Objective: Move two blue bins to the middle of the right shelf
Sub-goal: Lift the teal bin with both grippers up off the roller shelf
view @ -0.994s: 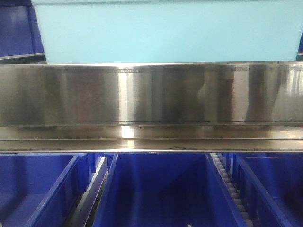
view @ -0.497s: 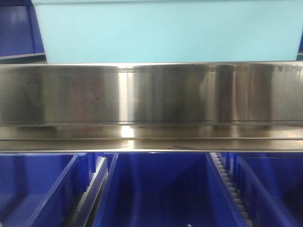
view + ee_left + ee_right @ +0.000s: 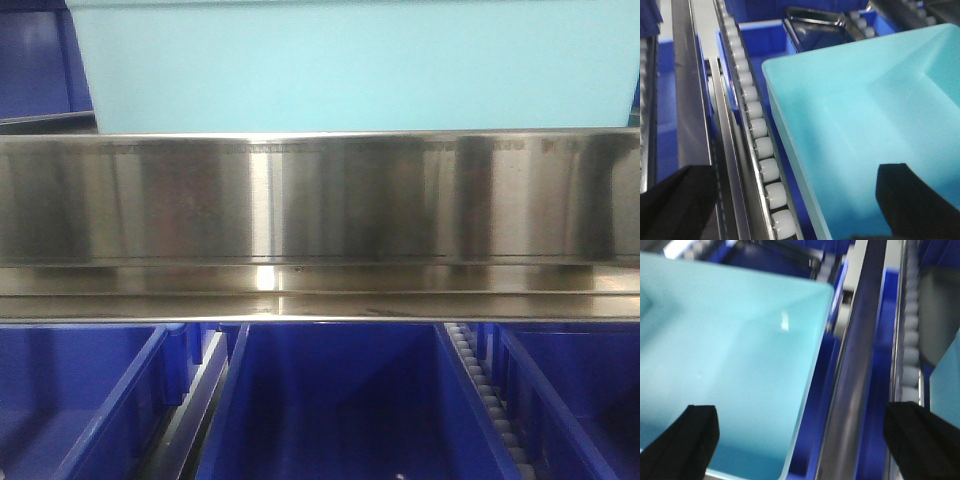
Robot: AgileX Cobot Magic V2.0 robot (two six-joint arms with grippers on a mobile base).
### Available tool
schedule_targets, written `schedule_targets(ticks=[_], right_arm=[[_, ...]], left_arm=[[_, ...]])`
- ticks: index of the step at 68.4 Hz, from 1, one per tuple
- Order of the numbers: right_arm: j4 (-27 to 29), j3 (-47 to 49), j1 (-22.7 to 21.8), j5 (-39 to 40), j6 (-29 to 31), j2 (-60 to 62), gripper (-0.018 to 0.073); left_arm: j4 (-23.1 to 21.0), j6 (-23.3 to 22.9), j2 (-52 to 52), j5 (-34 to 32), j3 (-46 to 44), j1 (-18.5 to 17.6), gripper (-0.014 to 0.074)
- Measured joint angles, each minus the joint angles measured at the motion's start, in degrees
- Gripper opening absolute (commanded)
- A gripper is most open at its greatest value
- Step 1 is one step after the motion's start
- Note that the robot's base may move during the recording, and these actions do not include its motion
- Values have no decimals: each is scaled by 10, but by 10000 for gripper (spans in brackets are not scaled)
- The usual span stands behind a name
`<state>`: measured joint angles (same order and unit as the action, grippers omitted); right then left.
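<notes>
Steel shelf (image 3: 320, 200), blue bin (image 3: 350, 70) prob. atop

A brushed steel shelf beam (image 3: 320, 200) spans the whole front view. A bright streak of glare sits left of its centre, with dull, smeared reflections along the rest. Below it three dark blue crates stand side by side: the left crate (image 3: 70, 400), the middle crate (image 3: 340, 400) and the right crate (image 3: 585, 395). A roller track (image 3: 485, 390) of white rollers runs between the middle and right ones. Above the beam at far left is another dark blue crate wall (image 3: 35, 60). The left wrist view shows white rollers (image 3: 760, 135) beside a steel rail (image 3: 687, 100).
</notes>
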<state>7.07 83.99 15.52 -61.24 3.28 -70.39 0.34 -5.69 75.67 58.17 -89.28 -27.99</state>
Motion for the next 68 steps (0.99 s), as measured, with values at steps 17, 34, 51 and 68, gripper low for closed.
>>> schedule_targets(ticks=[17, 34, 51, 68], right_arm=[[-2, 107, 0, -80, -22, -120, 550], [-3, 110, 0, -87, -46, -200, 550], [-4, 110, 0, -72, -52, -252, 549], [-4, 110, 0, -66, -54, -289, 258]], left_arm=[[1, -27, 136, 102, -121, 0, 536], [1, -33, 217, 118, -144, 0, 536], [0, -33, 275, 119, -144, 0, 536], [0, -43, 295, 119, -144, 0, 295]])
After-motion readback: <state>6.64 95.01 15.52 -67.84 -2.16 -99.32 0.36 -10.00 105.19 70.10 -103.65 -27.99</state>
